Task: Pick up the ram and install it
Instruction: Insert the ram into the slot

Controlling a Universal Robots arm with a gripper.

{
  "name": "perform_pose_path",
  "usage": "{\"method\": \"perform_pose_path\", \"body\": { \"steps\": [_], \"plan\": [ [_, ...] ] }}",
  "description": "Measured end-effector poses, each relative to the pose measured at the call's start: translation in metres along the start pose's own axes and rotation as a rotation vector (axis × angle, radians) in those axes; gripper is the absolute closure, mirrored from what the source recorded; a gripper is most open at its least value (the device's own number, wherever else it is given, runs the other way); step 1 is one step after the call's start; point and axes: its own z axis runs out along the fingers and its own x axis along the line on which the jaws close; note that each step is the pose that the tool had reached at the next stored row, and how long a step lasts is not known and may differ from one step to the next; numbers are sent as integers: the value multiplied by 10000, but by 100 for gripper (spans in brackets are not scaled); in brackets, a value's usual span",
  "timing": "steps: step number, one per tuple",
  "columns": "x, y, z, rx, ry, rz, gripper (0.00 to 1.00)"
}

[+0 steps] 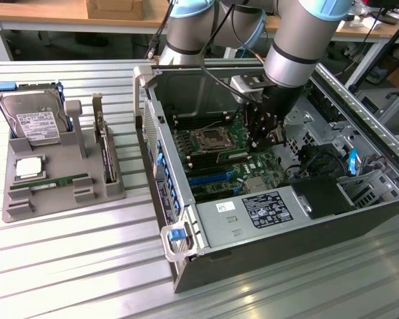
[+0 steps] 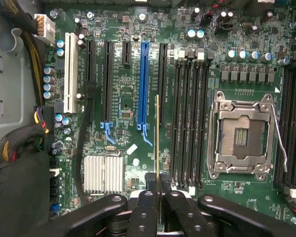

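Observation:
My gripper [image 2: 158,181] is shut on the ram [image 2: 158,133], which shows edge-on as a thin greenish-yellow strip running out from between the two black fingers [image 2: 149,207]. It hangs above the green motherboard [image 2: 123,84], just beside the row of black memory slots [image 2: 190,118] that lie next to the open silver processor socket [image 2: 241,139]. In the exterior view the gripper [image 1: 266,138] reaches down into the open computer case [image 1: 186,239], over the board to the right of the socket [image 1: 208,139].
A grey holder [image 1: 26,206] on the exterior view's left carries a hard drive [image 1: 32,123], a square silver chip [image 1: 28,167], another green stick [image 1: 53,181] and an upright card [image 1: 106,149]. Black cables [image 2: 84,143], a heat sink [image 2: 103,174] and the case walls surround the board.

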Motion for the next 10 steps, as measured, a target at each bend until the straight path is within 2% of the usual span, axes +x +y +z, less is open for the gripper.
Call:
{"method": "perform_pose_path", "body": {
  "steps": [3, 5, 10],
  "plan": [
    [-7, 25, 9, -2, 0, 145, 88],
    [-11, 50, 23, -4, -3, 428, 88],
    [-27, 209, 38, -5, -2, 483, 88]
  ]
}}
